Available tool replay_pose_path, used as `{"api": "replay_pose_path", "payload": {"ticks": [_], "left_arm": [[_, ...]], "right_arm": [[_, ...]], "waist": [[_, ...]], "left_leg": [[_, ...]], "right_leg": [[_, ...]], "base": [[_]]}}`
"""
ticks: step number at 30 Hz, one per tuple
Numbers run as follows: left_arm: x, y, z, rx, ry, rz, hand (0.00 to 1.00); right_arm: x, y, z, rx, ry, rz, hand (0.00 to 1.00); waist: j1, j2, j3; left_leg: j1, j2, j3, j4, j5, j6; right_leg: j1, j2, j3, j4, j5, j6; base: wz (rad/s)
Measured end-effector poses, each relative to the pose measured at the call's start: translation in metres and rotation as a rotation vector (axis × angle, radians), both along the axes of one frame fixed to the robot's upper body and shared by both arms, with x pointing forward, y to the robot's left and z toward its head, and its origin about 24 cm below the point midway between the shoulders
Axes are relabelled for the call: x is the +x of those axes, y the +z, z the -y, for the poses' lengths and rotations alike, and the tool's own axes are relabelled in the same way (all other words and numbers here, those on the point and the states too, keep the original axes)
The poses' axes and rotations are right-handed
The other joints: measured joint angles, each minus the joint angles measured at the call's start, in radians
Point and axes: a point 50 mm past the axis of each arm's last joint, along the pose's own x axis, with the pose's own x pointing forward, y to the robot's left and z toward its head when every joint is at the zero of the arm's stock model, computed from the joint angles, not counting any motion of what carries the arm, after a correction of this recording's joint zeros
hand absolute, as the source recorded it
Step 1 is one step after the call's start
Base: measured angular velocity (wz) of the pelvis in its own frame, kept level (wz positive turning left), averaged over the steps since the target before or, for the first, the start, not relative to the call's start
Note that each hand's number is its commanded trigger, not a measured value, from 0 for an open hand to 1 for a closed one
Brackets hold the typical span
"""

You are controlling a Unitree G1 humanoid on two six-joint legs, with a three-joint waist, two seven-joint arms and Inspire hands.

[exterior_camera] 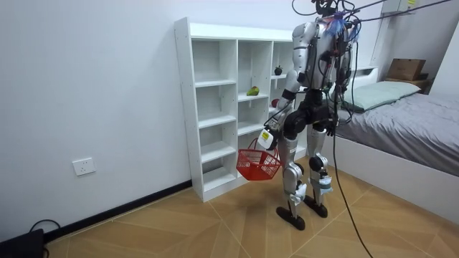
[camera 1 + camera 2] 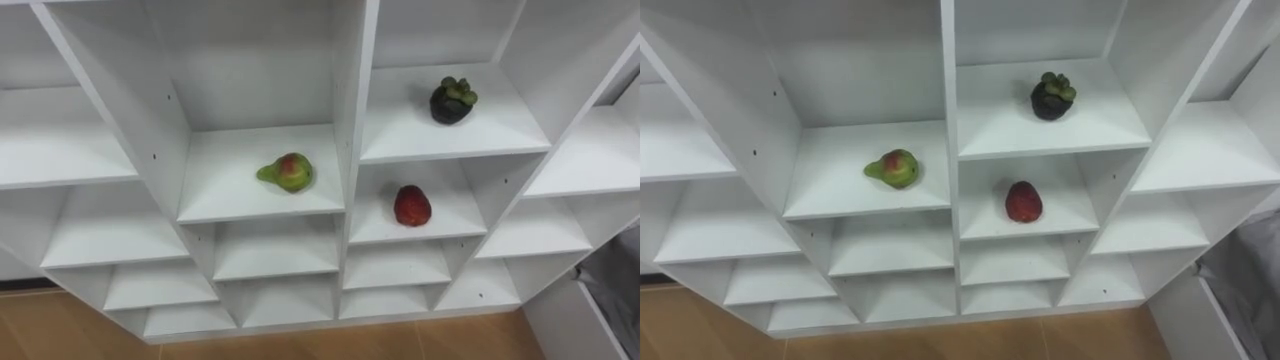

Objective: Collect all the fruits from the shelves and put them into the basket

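A white closet (image 2: 345,150) of open shelves stands right before me. A green pear with a red blush (image 2: 287,172) lies on a middle shelf. One compartment to the right and lower lies a red fruit (image 2: 412,205). Above that one sits a dark mangosteen (image 2: 452,100) with a green cap. In the room view I stand facing the closet (image 1: 215,107), with the pear (image 1: 252,91) at my waist height. My left hand (image 1: 267,137) hangs by my hip, curled round the handle of a red wire basket (image 1: 258,165).
A bed with a grey cover (image 1: 409,129) and a white frame stands close by my right side on the room view's right; its corner (image 2: 615,285) shows at lower right. The other shelves hold nothing. Wooden floor (image 1: 179,229) lies open toward the room view's left.
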Motion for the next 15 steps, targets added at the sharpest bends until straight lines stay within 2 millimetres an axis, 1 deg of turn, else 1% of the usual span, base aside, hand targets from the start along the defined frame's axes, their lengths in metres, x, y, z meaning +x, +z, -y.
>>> {"api": "replay_pose_path", "payload": {"ticks": [1, 5, 6, 7, 9, 11, 12, 13, 15], "left_arm": [[0.001, 0.0, 0.0, 0.001, -0.001, 0.004, 1.0], [0.007, 0.002, -0.001, 0.013, -0.004, 0.039, 1.0], [0.01, 0.003, -0.001, 0.014, -0.006, 0.056, 1.0], [0.01, 0.003, -0.001, 0.015, -0.004, 0.062, 1.0], [0.007, 0.004, -0.001, 0.017, -0.012, 0.068, 1.0], [0.008, 0.004, 0.0, 0.018, -0.022, 0.078, 1.0], [0.009, 0.004, 0.002, 0.018, -0.027, 0.088, 1.0], [0.009, 0.004, 0.002, 0.018, -0.029, 0.092, 1.0], [0.008, 0.004, 0.001, 0.022, -0.029, 0.092, 1.0]], "right_arm": [[0.003, 0.002, 0.001, -0.013, 0.014, 0.02, 0.0], [0.037, 0.022, 0.001, -0.098, 0.125, 0.2, 0.0], [0.048, 0.032, 0.001, -0.117, 0.147, 0.275, 0.0], [0.053, 0.037, 0.0, -0.128, 0.164, 0.311, 0.0], [0.073, 0.056, -0.004, -0.174, 0.231, 0.432, 0.0], [0.081, 0.069, -0.01, -0.182, 0.265, 0.517, 0.0], [0.086, 0.081, -0.015, -0.184, 0.282, 0.585, 0.0], [0.088, 0.088, -0.018, -0.186, 0.29, 0.62, 0.0], [0.098, 0.112, -0.026, -0.189, 0.32, 0.753, 0.0]], "waist": [[0.0, 0.0, 0.0002], [-0.001, 0.002, -0.0014], [0.001, 0.003, -0.0011], [0.0, 0.003, -0.0012], [-0.001, 0.001, -0.0025], [0.0, 0.002, -0.0039], [0.001, 0.004, -0.005], [0.001, 0.005, -0.0051], [-0.003, 0.006, -0.005]], "left_leg": [[-0.001, 0.0, 0.0, 0.0, 0.0, 0.0], [-0.013, 0.001, 0.001, 0.001, 0.0, 0.0], [-0.014, 0.001, 0.004, 0.0, 0.0, 0.0], [-0.013, 0.001, 0.005, 0.001, 0.0, 0.0], [-0.008, 0.001, 0.015, 0.001, 0.0, 0.0], [-0.005, 0.001, 0.02, 0.0, 0.0, 0.0], [-0.005, 0.001, 0.023, -0.001, 0.0, 0.0], [-0.005, 0.001, 0.023, -0.001, 0.0, 0.0], [-0.005, 0.002, 0.024, -0.001, 0.0, 0.0]], "right_leg": [[-0.002, 0.0, 0.001, 0.0, 0.0, 0.0], [-0.019, 0.001, 0.004, 0.009, 0.0, 0.0], [-0.023, 0.001, 0.007, 0.009, 0.0, 0.0], [-0.022, 0.001, 0.009, 0.01, 0.0, 0.0], [-0.02, 0.001, 0.015, 0.01, 0.0, 0.0], [-0.02, 0.001, 0.018, 0.009, 0.0, 0.0], [-0.021, 0.001, 0.02, 0.01, 0.0, 0.0], [-0.023, 0.001, 0.021, 0.01, 0.0, 0.0], [-0.024, 0.002, 0.024, 0.011, 0.0, 0.0]], "base": [[0.0], [-0.01], [-0.05], [-0.1], [-0.1], [-0.08], [-0.08], [-0.09], [-0.06]]}}
